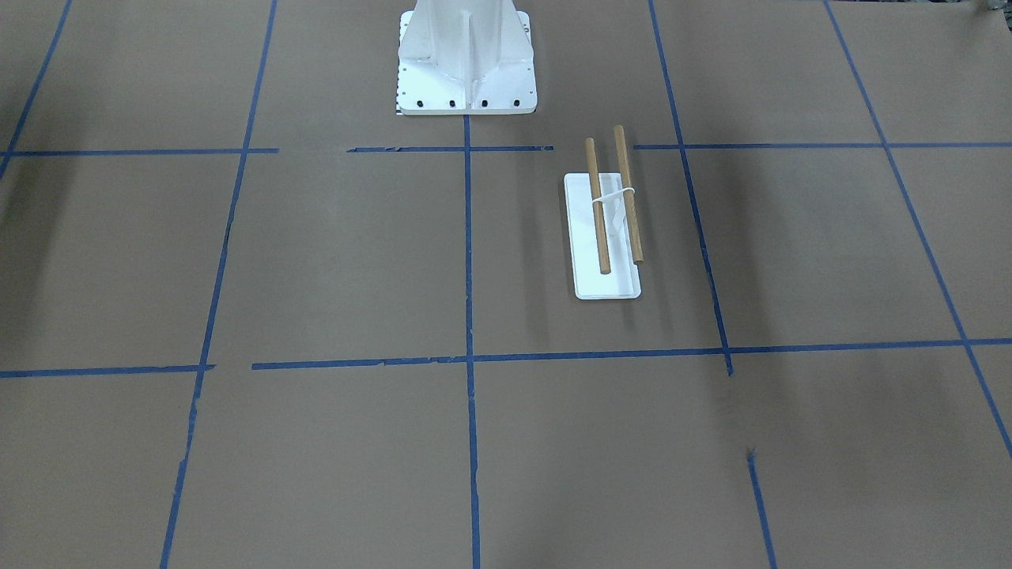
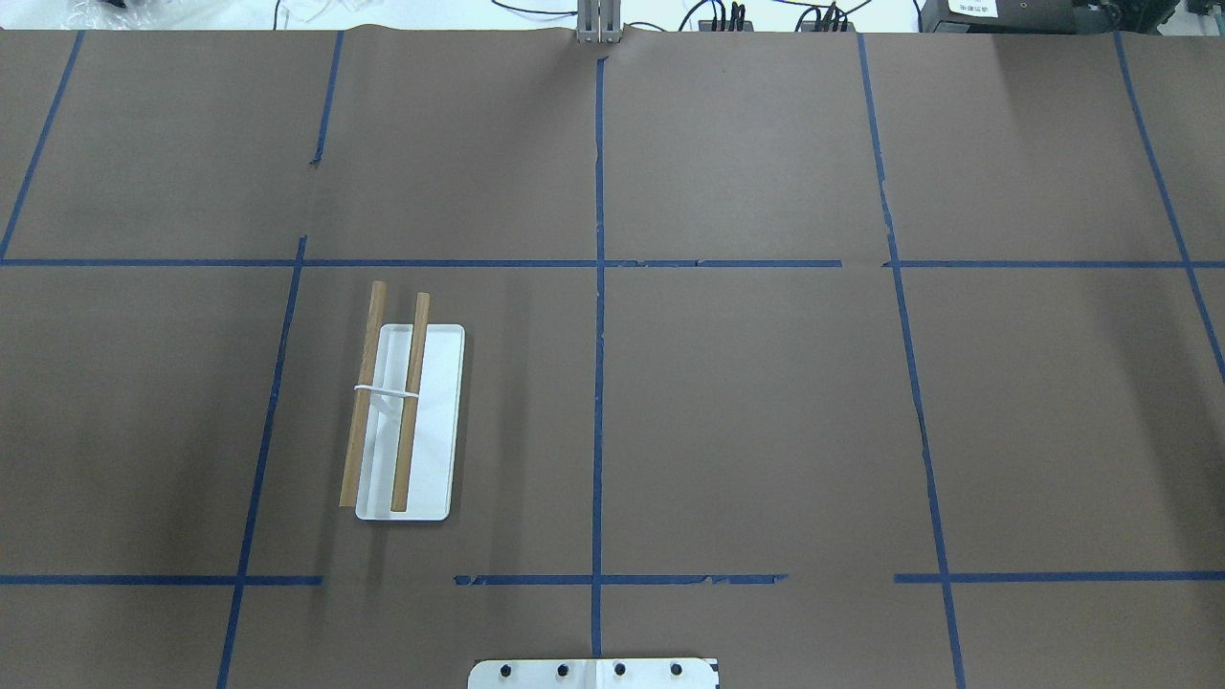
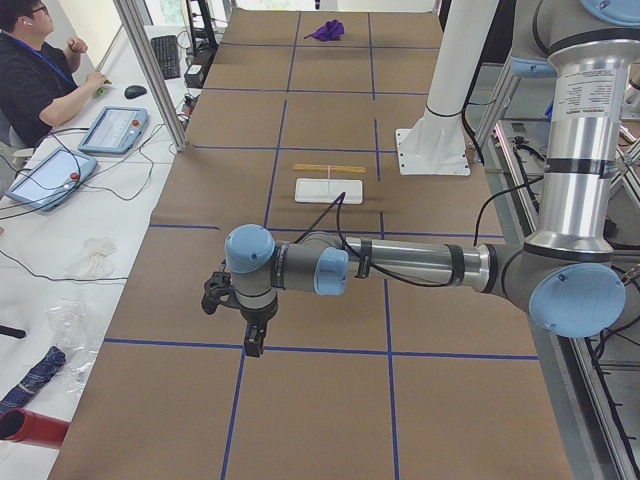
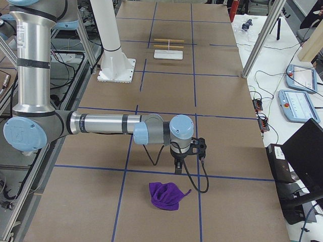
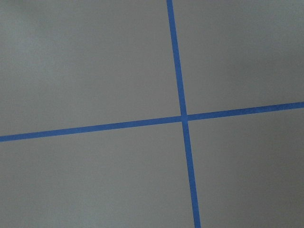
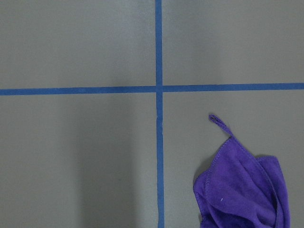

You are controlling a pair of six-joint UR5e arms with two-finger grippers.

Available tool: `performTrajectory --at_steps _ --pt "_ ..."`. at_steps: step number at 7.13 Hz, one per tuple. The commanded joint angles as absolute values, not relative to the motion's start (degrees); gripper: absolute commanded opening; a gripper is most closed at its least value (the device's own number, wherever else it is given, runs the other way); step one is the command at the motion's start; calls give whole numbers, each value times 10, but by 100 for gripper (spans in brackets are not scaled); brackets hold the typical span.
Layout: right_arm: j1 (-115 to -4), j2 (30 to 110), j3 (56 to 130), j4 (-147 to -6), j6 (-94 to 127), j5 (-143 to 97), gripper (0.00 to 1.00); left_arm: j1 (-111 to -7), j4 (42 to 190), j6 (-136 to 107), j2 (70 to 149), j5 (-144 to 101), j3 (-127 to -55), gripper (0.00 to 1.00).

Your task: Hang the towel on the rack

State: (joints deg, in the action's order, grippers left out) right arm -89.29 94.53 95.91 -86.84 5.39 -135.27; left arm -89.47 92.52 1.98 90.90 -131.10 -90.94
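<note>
The towel (image 4: pixel 166 195) is a crumpled deep-purple cloth lying on the brown table at the robot's right end. It also shows in the right wrist view (image 6: pixel 247 190) with its thin loop pointing up-left, and far off in the exterior left view (image 3: pixel 326 31). The rack (image 1: pixel 597 213) has two wooden rods over a white base plate, and stands empty on the robot's left side (image 2: pixel 407 421). My right gripper (image 4: pixel 177 170) hangs well above the table a short way from the towel. My left gripper (image 3: pixel 255 345) hangs over the table's left end. I cannot tell whether either is open or shut.
The robot's white pedestal (image 1: pixel 466 63) stands at the table's middle edge. Blue tape lines (image 2: pixel 598 383) grid the brown table. An operator (image 3: pixel 30 70) sits at a side desk with tablets (image 3: pixel 115 128). A metal post (image 4: pixel 260 40) stands at the table's far edge.
</note>
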Motion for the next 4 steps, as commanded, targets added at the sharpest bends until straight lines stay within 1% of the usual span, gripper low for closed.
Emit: performTrajectory --at_steps 1,4 --pt "-894 944 959 -868 55 -1354 100 -895 926 19 906 -1311 -913 100" --pt "-892 931 969 -867 78 -1368 100 -895 923 18 906 -1348 -952 100"
